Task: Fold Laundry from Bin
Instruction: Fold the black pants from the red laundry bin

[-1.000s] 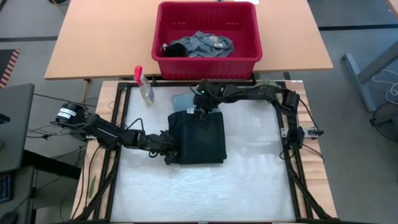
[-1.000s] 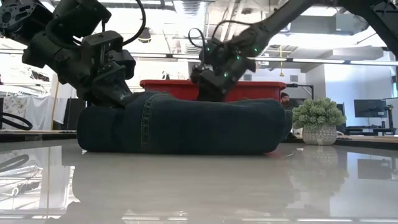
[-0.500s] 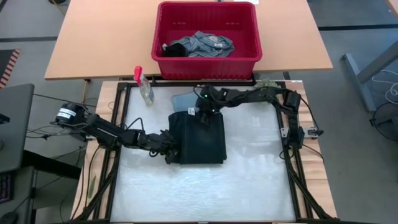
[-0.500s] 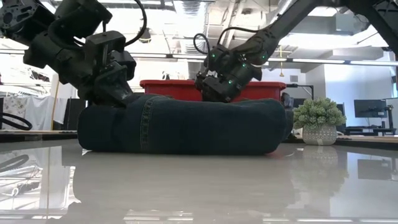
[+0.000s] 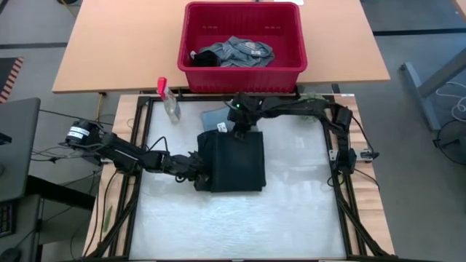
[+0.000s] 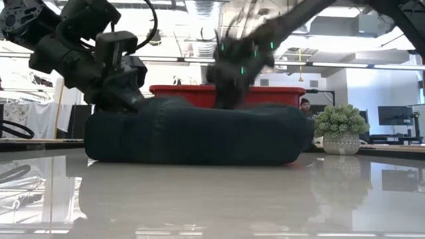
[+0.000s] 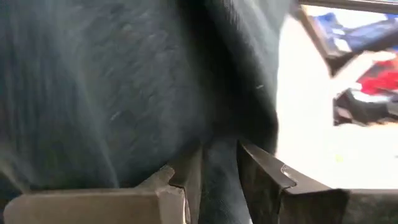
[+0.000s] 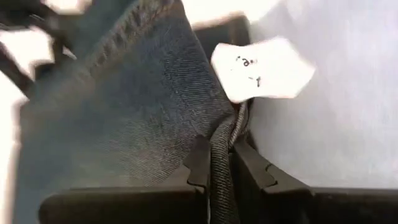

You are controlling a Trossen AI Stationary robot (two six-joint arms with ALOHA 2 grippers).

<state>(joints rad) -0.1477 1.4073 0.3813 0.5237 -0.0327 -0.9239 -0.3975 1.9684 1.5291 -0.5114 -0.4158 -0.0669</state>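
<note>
The dark denim garment (image 5: 234, 161) lies folded into a thick rectangular pad in the middle of the white bench (image 5: 291, 211), and both claws are on it. The left claw (image 5: 198, 169) is pinched on a fold of cloth at the pad's left edge; the right claw (image 5: 238, 132) is clamped on the far edge, the side toward the red bin (image 5: 241, 45), with a ridge of denim squeezed between its fingers (image 8: 200, 163). I'd judge this cloth heavy and fairly stiff for laundry — it holds a rounded, bulky edge instead of lying flat — yet it is still limp, so it should sag between two grips and drag on the bench. Seams and hems look the safest holds, thick enough not to slip out. A white tag (image 8: 261, 68) sits at the hem right by the right claw; it has some dark marks on it, but I can't make out any words. More laundry — a grey-blue piece (image 5: 239, 51) — waits inside the bin on the wooden table beyond.
</note>
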